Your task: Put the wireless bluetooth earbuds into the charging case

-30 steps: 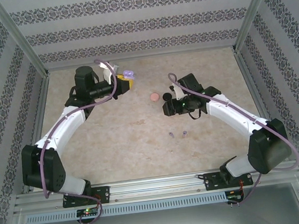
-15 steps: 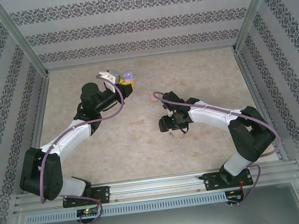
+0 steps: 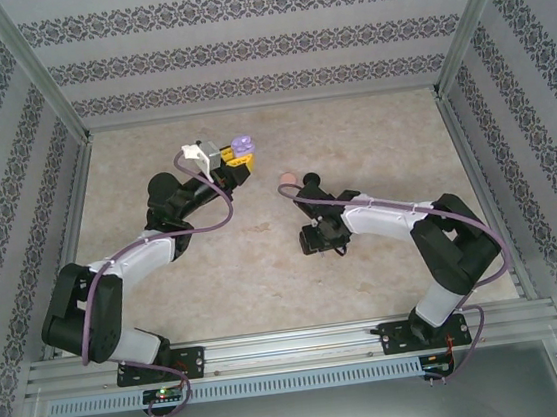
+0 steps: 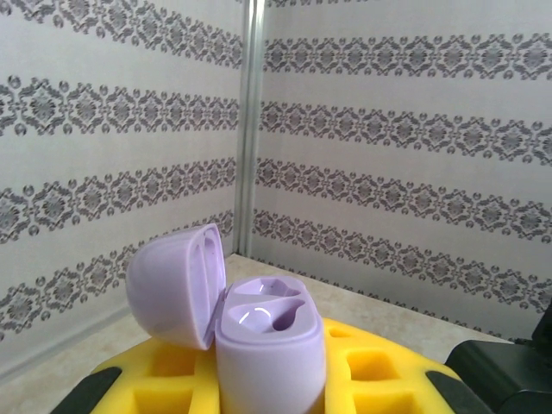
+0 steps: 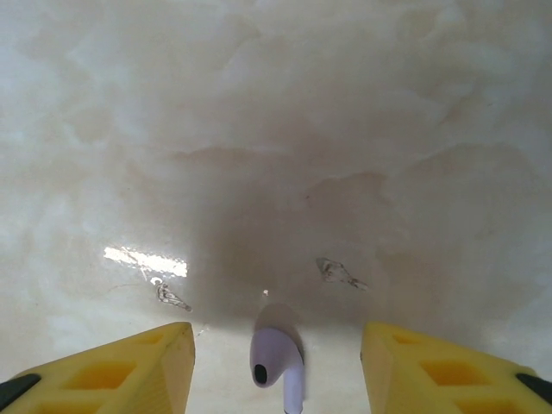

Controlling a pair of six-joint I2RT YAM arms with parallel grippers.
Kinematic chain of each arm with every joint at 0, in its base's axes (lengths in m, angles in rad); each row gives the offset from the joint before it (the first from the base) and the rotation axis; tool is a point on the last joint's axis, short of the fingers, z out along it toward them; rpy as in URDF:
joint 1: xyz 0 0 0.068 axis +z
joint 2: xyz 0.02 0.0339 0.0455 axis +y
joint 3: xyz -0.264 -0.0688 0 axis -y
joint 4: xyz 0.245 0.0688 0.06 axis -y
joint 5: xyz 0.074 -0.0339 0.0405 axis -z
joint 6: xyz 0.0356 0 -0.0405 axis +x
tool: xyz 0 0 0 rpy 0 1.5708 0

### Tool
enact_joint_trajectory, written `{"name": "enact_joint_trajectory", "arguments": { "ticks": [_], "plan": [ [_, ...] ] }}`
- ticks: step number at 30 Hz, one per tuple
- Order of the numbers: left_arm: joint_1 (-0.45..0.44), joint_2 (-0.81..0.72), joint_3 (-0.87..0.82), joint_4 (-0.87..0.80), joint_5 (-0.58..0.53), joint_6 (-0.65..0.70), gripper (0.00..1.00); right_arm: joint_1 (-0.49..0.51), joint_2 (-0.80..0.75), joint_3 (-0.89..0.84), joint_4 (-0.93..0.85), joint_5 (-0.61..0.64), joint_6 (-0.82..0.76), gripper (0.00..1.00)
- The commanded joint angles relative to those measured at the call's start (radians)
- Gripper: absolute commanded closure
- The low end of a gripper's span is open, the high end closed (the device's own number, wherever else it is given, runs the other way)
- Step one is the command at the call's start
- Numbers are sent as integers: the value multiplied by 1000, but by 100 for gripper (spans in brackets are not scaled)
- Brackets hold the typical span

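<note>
Left gripper (image 3: 236, 159) is raised over the far-left part of the table (image 3: 381, 136), clenched on the purple charging case (image 3: 242, 145). In the left wrist view the case (image 4: 269, 341) sits upright between the yellow fingers (image 4: 379, 379), lid (image 4: 177, 283) flipped open to the left, both earbud wells showing and bare inside. Patterned wall (image 4: 414, 129) behind it. Right arm is folded in toward the table centre, right gripper (image 3: 310, 238) low and pointing down at the surface. Right wrist view: right gripper (image 5: 276, 335) released, yellow fingers (image 5: 129, 366) spread wide on either side of one purple earbud (image 5: 274, 364). The earbud lies on the marble-look table (image 5: 259, 129) between the jaws, roughly centred, touching neither finger, its dark opening facing the camera and the stem running toward the bottom edge. The gripper's shadow covers the surface around it. A pink round case (image 3: 286, 178) lies on the table between the two grippers, near the right arm's wrist and apart from the purple case.
</note>
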Motion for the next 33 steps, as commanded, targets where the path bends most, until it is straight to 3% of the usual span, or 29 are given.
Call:
{"name": "enact_joint_trajectory", "arguments": {
  "ticks": [1,33],
  "plan": [
    [-3,7,-16,132,65,-37,100,17,14,-6,-18,32,4,49],
    [2,26,-48,169,95,-96,100,63,96,45,-39,110,-38,69]
  ]
}}
